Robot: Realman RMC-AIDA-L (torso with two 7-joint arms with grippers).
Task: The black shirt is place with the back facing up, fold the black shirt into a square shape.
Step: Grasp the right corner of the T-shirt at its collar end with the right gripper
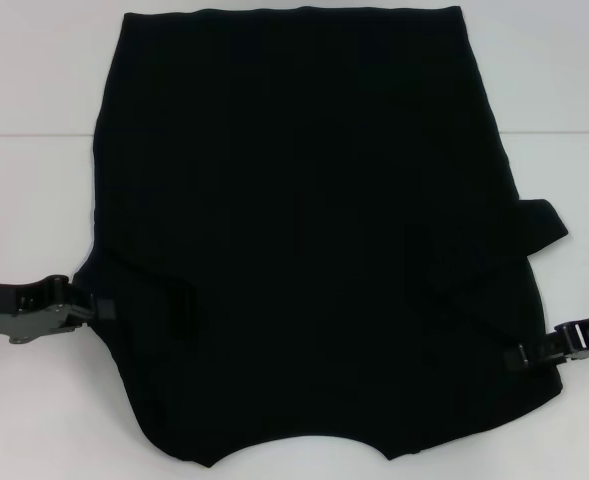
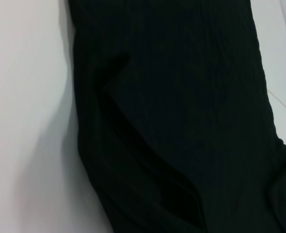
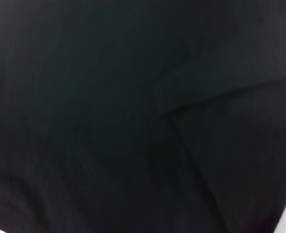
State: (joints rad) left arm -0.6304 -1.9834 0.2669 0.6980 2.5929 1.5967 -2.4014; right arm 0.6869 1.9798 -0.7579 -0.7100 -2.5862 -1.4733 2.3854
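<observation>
The black shirt (image 1: 304, 230) lies flat on the white table, collar end towards me and hem at the far side, with no lettering showing. Its left sleeve (image 1: 174, 305) is folded in over the body. Part of the right sleeve (image 1: 546, 224) sticks out past the right edge. My left gripper (image 1: 102, 308) is at the shirt's left edge, near the folded sleeve. My right gripper (image 1: 519, 355) is at the shirt's right edge, near the front. The left wrist view shows the shirt (image 2: 181, 97) with a fold ridge, and cloth (image 3: 109, 97) fills the right wrist view.
The white table (image 1: 34, 80) shows on both sides of the shirt and beyond the hem. A faint seam line (image 1: 24, 135) runs across the table at the back. The table's bare surface (image 2: 26, 121) also lies beside the cloth in the left wrist view.
</observation>
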